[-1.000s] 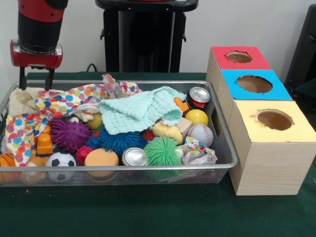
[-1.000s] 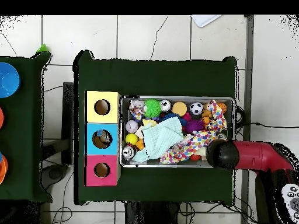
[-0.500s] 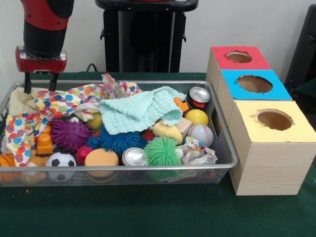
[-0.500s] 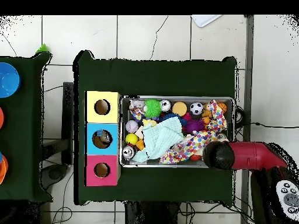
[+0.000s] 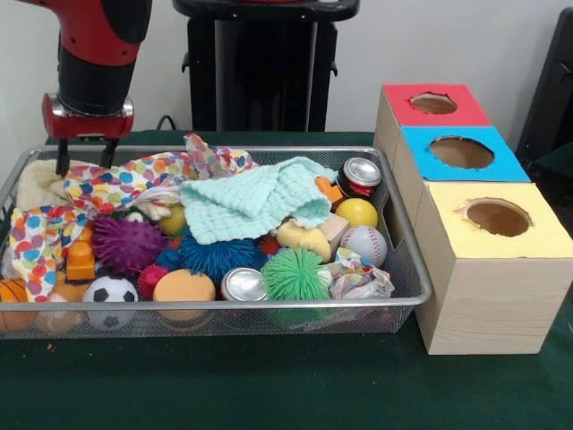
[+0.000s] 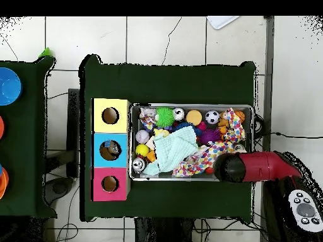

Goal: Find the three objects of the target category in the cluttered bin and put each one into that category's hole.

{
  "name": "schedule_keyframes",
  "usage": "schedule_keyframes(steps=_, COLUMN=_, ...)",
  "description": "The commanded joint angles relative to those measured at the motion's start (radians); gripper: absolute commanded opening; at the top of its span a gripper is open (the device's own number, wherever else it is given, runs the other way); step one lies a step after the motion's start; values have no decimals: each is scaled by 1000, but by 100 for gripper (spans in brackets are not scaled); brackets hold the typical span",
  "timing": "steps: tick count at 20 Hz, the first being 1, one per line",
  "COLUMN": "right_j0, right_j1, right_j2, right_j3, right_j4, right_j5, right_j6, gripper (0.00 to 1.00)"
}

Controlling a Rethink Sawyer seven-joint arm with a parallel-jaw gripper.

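Nearest us in the wire bin stands a silver can upright, touching the green spiky ball; a second can stands at the far right corner. We judge cans light, stiff and slick, best taken across the body. Which category is wanted, we cannot tell. Farthest back, the gripper hangs empty, prongs apart, over the spotted cloth; it has shifted slightly toward the bin's middle since a second ago.

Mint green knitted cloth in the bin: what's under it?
The mint green knitted cloth lies on the pile, draped over a blue spiky ball, a yellow-green ball and a pale yellow toy, which poke out at its edges. Whatever lies beneath its middle is covered.
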Motion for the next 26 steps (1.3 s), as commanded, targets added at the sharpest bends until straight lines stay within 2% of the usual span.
schedule_keyframes(steps=1, right_j0=28, right_j1=56, right_j2=2, right_j3=-50, right_j4=-101, right_j5=17, right_j6=-79, gripper=100)
schedule_keyframes(steps=6, right_j0=25, right_j1=55, right_j2=-8, right_j3=-54, right_j4=-142, right_j5=8, right_j6=-91, gripper=100)
schedule_keyframes(steps=20, right_j0=-21, right_j1=135, right_j2=-6, right_j3=-123, right_j4=-238, right_j5=-40, right_j6=-79, gripper=100)
schedule_keyframes(steps=26, right_j0=-39, right_j1=175, right_j2=6, right_j3=-156, right_j4=-230, right_j5=-52, right_j6=-57, gripper=100)
